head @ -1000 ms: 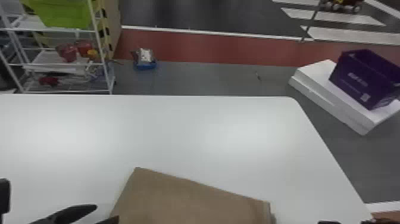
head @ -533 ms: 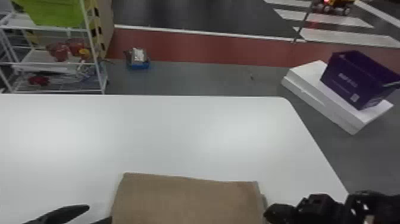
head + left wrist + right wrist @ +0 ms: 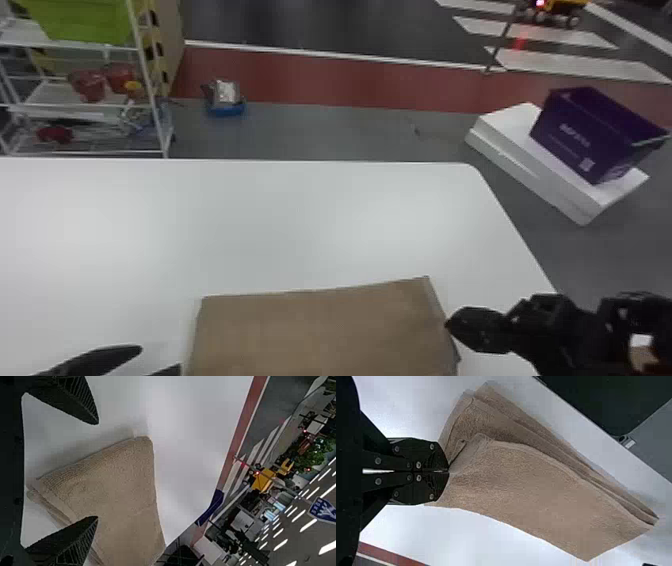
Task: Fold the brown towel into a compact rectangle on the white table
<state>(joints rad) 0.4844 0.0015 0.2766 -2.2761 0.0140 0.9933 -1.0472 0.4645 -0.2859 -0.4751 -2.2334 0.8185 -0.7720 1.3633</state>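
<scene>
The towel lies folded in layers on the surface. The right gripper has its jaws closed on the towel's side edge. The left gripper has its jaws wide apart at the opposite side; in its wrist view, one jaw overlaps the towel. Contact there cannot be determined. The head view's bottom edge cuts off the towel's near part.

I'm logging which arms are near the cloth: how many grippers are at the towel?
2. The left gripper is open at the left end of the brown towel. The right gripper is at the towel's right edge, its fingers closed on the cloth.
</scene>
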